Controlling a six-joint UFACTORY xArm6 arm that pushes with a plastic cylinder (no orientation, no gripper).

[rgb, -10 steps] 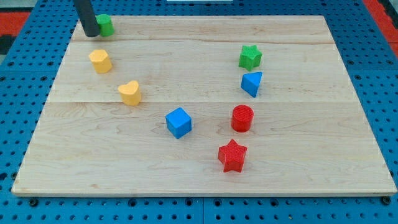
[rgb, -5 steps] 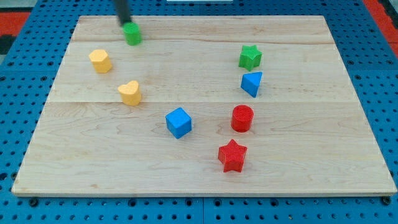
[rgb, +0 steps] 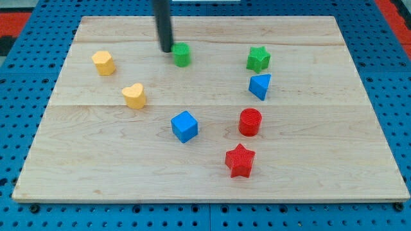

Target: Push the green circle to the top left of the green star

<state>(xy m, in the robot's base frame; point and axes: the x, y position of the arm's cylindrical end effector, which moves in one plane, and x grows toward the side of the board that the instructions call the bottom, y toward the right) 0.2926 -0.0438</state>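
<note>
My tip point(rgb: 167, 50) just left of green circle point(rgb: 182, 54), near touching; green star point(rgb: 258, 59) well right on worktop point(rgb: 308, 160). No jaws on rod.

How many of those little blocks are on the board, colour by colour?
Green: 2, the green circle and the green star
Yellow: 2, and
Blue: 2, a cube and a triangle
Red: 2, a cylinder and a star
Total: 8
</note>
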